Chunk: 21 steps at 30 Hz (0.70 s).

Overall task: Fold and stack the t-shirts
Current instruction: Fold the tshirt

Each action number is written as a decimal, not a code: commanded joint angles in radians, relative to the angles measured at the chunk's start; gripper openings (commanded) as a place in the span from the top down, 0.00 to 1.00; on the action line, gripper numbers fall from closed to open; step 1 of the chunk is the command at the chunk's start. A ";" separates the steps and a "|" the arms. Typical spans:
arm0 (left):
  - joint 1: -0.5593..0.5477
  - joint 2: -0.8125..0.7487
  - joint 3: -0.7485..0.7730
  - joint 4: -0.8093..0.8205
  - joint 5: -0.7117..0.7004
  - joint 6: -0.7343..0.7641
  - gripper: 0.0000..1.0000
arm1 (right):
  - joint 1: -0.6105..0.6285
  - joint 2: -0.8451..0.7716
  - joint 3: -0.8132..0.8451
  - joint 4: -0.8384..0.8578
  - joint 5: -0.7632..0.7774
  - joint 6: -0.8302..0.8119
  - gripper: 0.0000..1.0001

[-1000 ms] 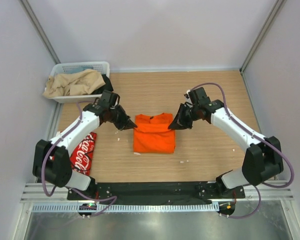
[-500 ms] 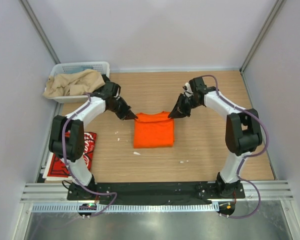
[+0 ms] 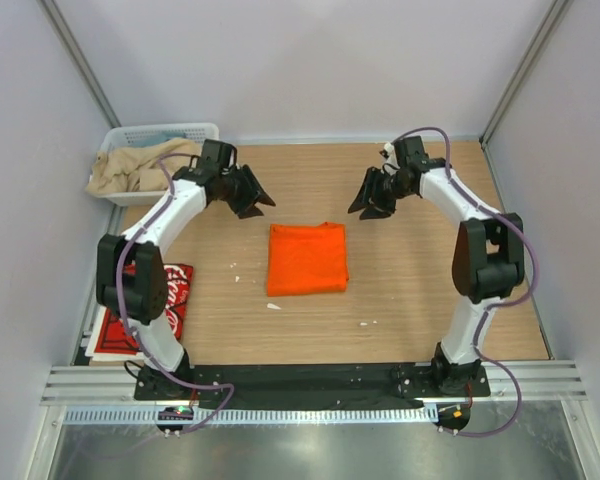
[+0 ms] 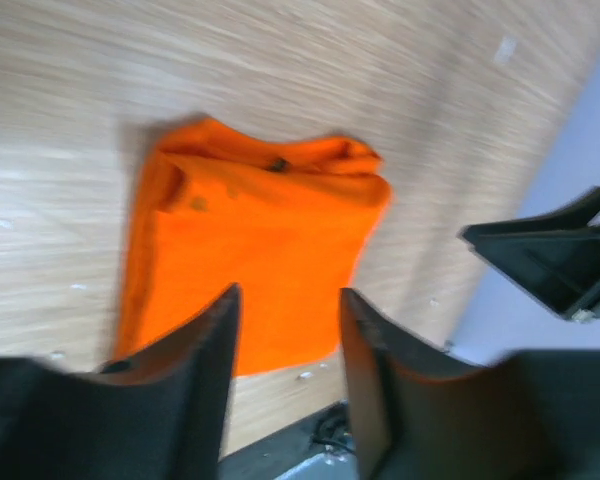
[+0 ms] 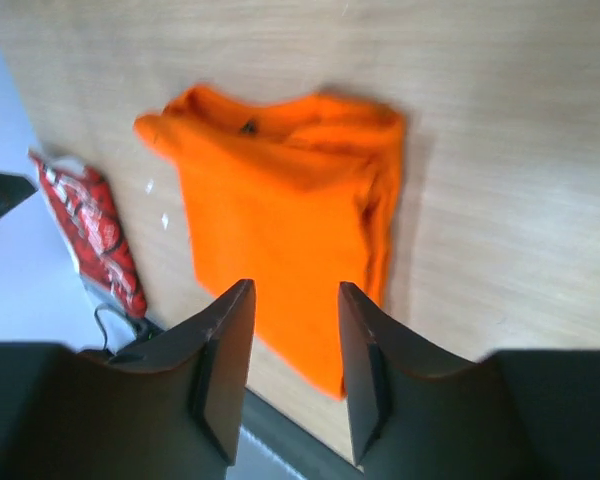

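Folding step: orange t-shirt [image 3: 307,258] still needs its upper edge neatened; a t-shirt from the basket likely comes next, best lifted clear rather than dragged across the folded one.
Grippers: left gripper [image 3: 250,192] and right gripper [image 3: 370,197] partly open, holding nothing, flanking the orange t-shirt's upper corners.
Place: frame centre on the desk [image 3: 420,280].
Orientation: near-square; collar edge toward frame top, long axis roughly top-to-bottom.

A wood-grain tabletop [image 3: 420,290] is enclosed on three sides by plain pale walls [image 3: 300,60], joined at the far corners by metal posts [image 3: 525,65]. The surface is evenly lit, and small white flecks [image 3: 273,306] are scattered over it.
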 commanded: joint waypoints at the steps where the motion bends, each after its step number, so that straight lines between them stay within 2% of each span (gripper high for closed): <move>1: -0.059 -0.103 -0.152 0.211 0.158 -0.038 0.61 | 0.072 -0.149 -0.189 0.168 -0.064 0.065 0.57; 2: -0.070 -0.112 -0.239 0.279 0.185 -0.078 0.64 | 0.088 -0.162 -0.230 0.219 -0.104 0.136 0.61; 3: -0.082 -0.115 -0.276 0.354 0.233 -0.112 0.67 | 0.100 -0.168 -0.265 0.274 -0.124 0.165 0.64; 4: -0.102 -0.106 -0.305 0.481 0.248 -0.140 0.72 | 0.108 -0.169 -0.328 0.387 -0.132 0.196 0.72; 5: -0.113 -0.092 -0.341 0.529 0.255 -0.182 0.74 | 0.120 -0.166 -0.351 0.434 -0.136 0.227 0.76; 8: -0.144 -0.018 -0.344 0.644 0.281 -0.207 0.79 | 0.122 -0.153 -0.403 0.564 -0.149 0.268 0.86; 13: -0.136 0.109 -0.336 0.814 0.291 -0.261 0.86 | 0.114 -0.027 -0.388 0.682 -0.207 0.279 0.90; 16: -0.119 0.175 -0.329 0.877 0.292 -0.301 0.86 | 0.106 0.030 -0.355 0.725 -0.227 0.285 0.90; 21: -0.098 0.262 -0.276 0.890 0.303 -0.296 0.89 | 0.076 0.142 -0.313 0.793 -0.259 0.323 0.90</move>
